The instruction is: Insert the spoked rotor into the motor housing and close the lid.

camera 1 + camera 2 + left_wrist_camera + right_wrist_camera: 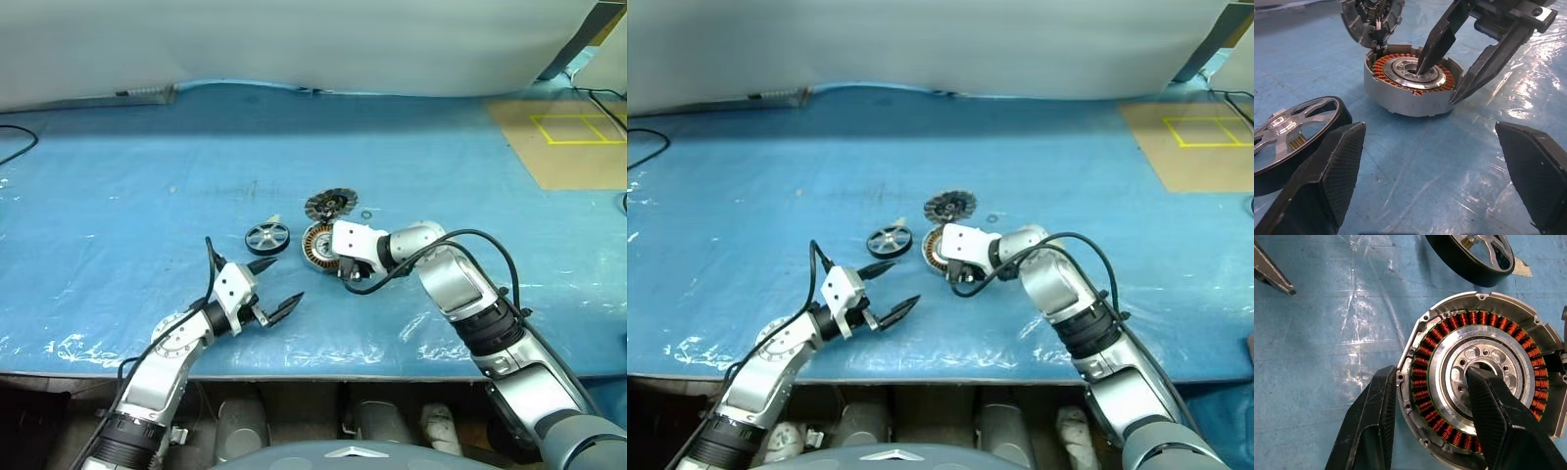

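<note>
Right claw (pixel 1430 423) straddles the housing (pixel 318 245) wall at frame centre: one finger in the dark bore, one outside the rim, part open and not gripping the housing. Rotor (pixel 266 237) lies flat on the worktop (pixel 127 186) just left of it, nearest the left claw (pixel 277 289), which hangs wide open, empty, lower left. Lid (pixel 330 205) leans just behind the housing.

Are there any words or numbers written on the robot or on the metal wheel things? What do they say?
No readable text anywhere.
motor housing: copper windings and bolt holes, no words or numbers.
spoked rotor: bare metal spokes, no marking.
lid: no label to be seen.
right gripper and left gripper: plain black fingers, no writing.
Yellow lines on the brown board: a taped rectangle shape, not letters.
</note>
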Robot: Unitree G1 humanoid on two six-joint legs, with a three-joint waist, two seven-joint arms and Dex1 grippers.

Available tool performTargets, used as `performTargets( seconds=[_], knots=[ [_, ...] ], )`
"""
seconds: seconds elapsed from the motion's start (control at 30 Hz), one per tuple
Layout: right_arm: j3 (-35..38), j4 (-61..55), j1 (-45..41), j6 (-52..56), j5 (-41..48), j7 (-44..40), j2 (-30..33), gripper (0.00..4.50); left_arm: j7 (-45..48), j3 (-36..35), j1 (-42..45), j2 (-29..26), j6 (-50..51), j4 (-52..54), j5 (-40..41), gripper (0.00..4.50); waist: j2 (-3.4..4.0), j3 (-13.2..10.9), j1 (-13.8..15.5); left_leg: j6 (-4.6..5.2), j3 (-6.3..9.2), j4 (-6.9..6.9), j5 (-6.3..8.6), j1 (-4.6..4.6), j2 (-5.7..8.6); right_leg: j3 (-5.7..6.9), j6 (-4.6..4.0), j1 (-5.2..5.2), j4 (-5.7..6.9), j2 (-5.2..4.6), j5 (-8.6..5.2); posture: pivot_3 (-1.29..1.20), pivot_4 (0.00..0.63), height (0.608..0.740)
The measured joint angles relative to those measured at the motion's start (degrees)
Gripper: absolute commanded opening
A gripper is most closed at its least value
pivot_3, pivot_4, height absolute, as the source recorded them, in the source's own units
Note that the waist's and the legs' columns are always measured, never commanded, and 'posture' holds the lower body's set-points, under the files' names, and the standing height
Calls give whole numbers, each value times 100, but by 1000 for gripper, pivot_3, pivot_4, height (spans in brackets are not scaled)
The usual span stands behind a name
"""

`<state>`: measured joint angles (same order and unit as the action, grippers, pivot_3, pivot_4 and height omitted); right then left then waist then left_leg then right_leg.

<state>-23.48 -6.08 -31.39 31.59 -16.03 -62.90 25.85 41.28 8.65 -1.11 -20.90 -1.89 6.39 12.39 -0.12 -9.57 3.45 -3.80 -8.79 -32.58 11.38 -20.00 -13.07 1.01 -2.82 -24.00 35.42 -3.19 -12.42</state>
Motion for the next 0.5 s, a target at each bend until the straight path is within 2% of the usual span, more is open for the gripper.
performTargets(
  seconds=[0.03, 0.23, 0.4, 0.5],
  knots=[
    [-4, -99, 19, 154, 3, 51, -2, 2581, 16, 0, 7, 0, 1, 0, 0, 4500, 0, 0, 0, -2, 0, 6, -1, 0, 3, 0, 1, -1, -3, -1, 0, 0, 150, 740],
    [-38, -409, 42, 967, 217, 186, -83, 4483, 96, 0, 68, 0, 2, -13, 1, 4500, 1, -1, -1, -21, 0, 19, -12, -6, 5, 0, 1, -6, -14, -1, -1, 0, 150, 740],
    [82, -1029, -242, 1943, 572, 136, 114, 4483, 139, -1, 105, -1, 2, -98, 5, 4500, 4, -3, 4, -22, 0, 19, -13, -8, 6, -2, 1, -10, -12, 0, 0, 0, 150, 740],
    [417, -1539, -388, 2478, 941, 128, 277, 4483, 190, -3, 113, -6, 1, -106, 15, 4500, 4, -2, 27, -23, 0, 23, -13, -6, 6, -3, 1, -11, -14, 0, 0, 0, 150, 740]
  ],
)
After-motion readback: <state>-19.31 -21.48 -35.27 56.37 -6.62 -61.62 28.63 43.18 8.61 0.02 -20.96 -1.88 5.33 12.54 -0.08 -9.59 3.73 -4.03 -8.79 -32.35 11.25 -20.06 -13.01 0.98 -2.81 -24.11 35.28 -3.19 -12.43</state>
